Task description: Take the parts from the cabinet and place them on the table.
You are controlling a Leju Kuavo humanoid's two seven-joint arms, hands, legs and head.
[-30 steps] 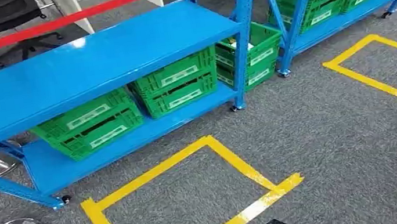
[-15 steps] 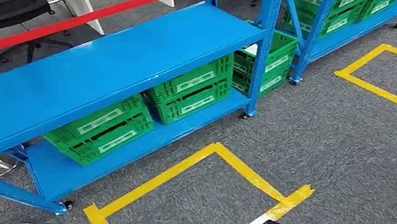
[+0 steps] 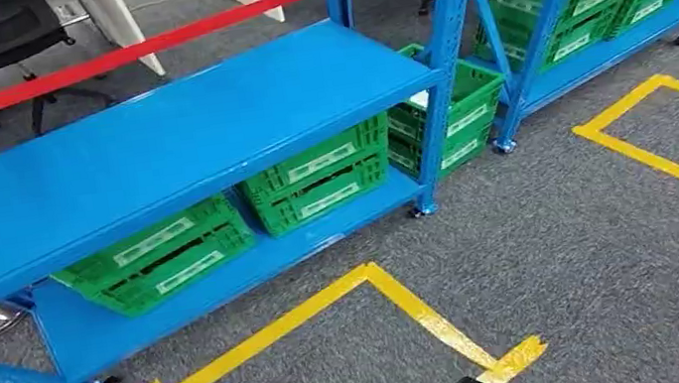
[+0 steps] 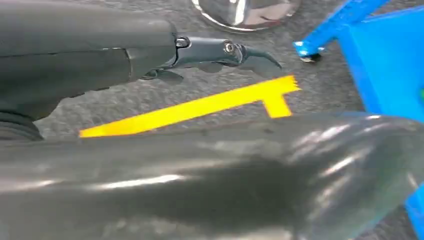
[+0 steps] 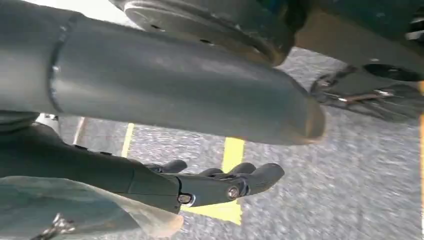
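Head view has your green crates [image 3: 318, 174] centre-left on the blue rack [image 3: 158, 142], both hands [image 4: 220, 52] [image 5: 220, 182] empty with fingers loosely extended, so you'd probably clip that shelf edge walking in.

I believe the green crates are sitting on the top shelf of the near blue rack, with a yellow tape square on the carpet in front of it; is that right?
Not quite. The head view shows the green crates on the bottom shelf of the near blue rack; its top shelf is bare. The yellow tape square on the carpet in front is right.
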